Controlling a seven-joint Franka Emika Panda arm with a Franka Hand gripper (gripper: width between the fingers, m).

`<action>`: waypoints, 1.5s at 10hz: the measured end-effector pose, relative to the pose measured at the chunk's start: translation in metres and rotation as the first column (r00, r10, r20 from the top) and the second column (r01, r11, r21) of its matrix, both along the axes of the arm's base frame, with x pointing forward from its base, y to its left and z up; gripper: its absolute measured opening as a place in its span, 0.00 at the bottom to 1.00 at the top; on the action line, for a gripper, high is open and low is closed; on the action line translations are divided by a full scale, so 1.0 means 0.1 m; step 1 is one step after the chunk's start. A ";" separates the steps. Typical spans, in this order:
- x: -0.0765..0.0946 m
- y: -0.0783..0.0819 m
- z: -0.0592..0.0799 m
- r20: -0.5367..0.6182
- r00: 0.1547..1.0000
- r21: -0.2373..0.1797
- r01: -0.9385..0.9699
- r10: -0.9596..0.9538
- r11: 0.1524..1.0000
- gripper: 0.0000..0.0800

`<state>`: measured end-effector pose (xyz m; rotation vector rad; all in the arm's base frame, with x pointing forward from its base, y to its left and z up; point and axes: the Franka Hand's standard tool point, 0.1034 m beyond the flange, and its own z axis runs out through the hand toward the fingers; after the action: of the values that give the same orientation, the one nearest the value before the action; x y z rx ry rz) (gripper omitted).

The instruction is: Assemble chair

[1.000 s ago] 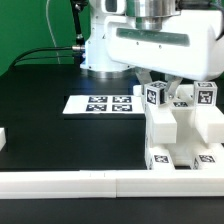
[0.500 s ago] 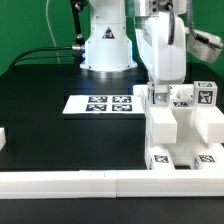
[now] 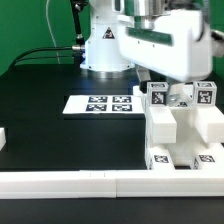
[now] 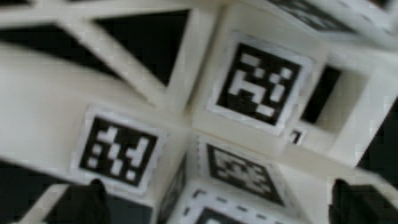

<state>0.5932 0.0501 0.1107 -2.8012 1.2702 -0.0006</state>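
The chair (image 3: 180,130) is a cluster of chunky white parts with square marker tags, standing at the exterior view's right against the front rail. Two tagged post tops (image 3: 180,97) stick up from it. My gripper (image 3: 168,88) hangs straight down at these posts, its white hand tilted. In the wrist view the tagged chair parts (image 4: 263,80) fill the picture, very close and blurred. My gripper (image 4: 222,205) is open, its dark fingertips (image 4: 84,205) wide apart on either side of a tagged part (image 4: 240,170). A gap shows on at least one side, and nothing is gripped.
The marker board (image 3: 100,103) lies flat on the black table, left of the chair. A long plain white border rail (image 3: 90,182) runs along the front edge. A small white block (image 3: 3,140) shows at the far left edge. The robot's base (image 3: 105,50) stands behind.
My hand has turned about its wrist above the chair: broadside one second ago, narrow half a second ago, broad and tilted now. The left tagged post has turned in place; the other chair parts have not moved.
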 end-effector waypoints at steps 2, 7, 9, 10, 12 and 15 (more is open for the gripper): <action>0.01 0.00 0.00 0.008 0.994 -0.004 -0.109 0.109 0.994 0.81; 0.01 -0.03 -0.02 0.033 0.891 -0.050 -0.451 0.453 0.891 0.79; 0.01 -0.03 -0.02 0.032 0.910 -0.047 -0.411 0.413 0.910 0.58; 0.01 -0.03 -0.02 0.031 0.935 -0.043 -0.351 0.352 0.935 0.35; 0.01 -0.03 -0.03 0.026 0.978 -0.035 -0.205 0.206 0.978 0.33; 0.01 -0.05 -0.03 0.011 0.990 -0.016 0.141 -0.141 0.990 0.33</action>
<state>0.5938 0.0452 0.1077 -2.7148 1.4692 -0.0328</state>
